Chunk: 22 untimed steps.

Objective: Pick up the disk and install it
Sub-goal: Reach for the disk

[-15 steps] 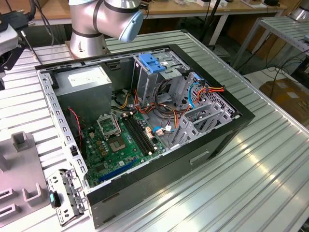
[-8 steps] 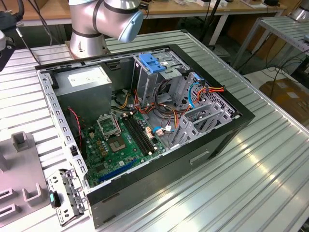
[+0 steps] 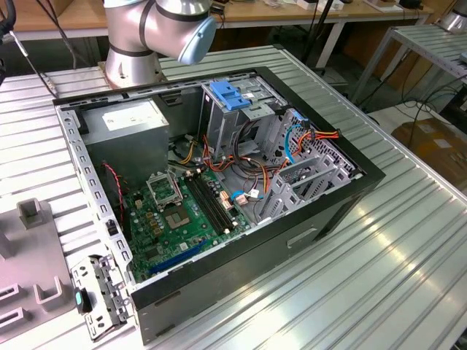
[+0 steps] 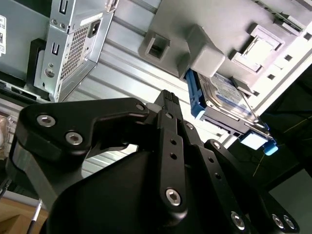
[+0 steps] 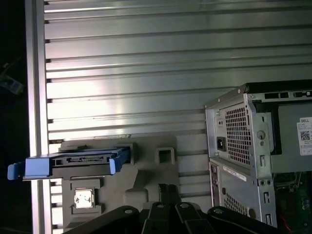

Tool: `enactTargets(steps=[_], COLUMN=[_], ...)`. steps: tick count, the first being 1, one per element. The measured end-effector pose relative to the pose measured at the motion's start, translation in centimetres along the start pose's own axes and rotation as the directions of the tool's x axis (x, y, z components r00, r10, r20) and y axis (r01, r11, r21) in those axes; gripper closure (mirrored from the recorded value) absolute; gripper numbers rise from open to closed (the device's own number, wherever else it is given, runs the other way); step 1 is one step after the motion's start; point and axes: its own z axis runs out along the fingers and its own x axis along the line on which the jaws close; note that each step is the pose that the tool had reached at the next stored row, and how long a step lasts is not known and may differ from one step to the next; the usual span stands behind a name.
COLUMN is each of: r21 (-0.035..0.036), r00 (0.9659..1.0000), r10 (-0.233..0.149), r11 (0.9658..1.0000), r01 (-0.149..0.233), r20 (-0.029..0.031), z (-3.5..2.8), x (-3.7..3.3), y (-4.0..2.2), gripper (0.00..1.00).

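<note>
In the exterior view, a grey holder (image 3: 31, 215) sat on the ribbed counter (image 3: 408, 277) at about nine o'clock from the open computer case (image 3: 219, 175). The arm's base (image 3: 135, 44) stood at the case's eleven o'clock. In both wrist views we saw the disk (image 5: 83, 160) (image 4: 228, 95) standing on edge in that holder, with blue rails along its sides. The gripper (image 5: 168, 189) (image 4: 168, 97) hung apart from the disk, fingers pressed together on nothing. A blue latch (image 3: 230, 95) topped the case's cage near twelve o'clock.

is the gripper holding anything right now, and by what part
Nothing is held. The gripper hangs apart from the disk, which rests in the grey holder.
</note>
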Motion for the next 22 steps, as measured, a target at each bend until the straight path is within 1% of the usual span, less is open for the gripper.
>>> enactTargets(steps=[3,4,5,11,19,20,22], r21=[0.0000,0.0000,0.0001,0.0001,0.0001,0.0000,0.0001], r00=[1.0000,1.0000,1.0000,1.0000,1.0000,1.0000,1.0000], r10=[0.000,0.000,0.000,0.000,0.000,0.000,0.000], r11=[1.0000,1.0000,1.0000,1.0000,1.0000,1.0000,1.0000], r01=[0.000,0.000,0.000,0.000,0.000,0.000,0.000], r20=[0.0000,0.0000,-0.0001,0.0000,0.0000,0.0000,0.0000], z=[-0.01,-0.02,-0.03,-0.05,-0.08,-0.09,-0.10], x=[0.49,0.73,1.13,2.40,3.93,4.28,4.69], y=[-0.03,-0.05,-0.08,-0.18,-0.30,-0.32,-0.35], gripper=[0.89,0.89,0.89,0.89,0.89,0.89,0.89])
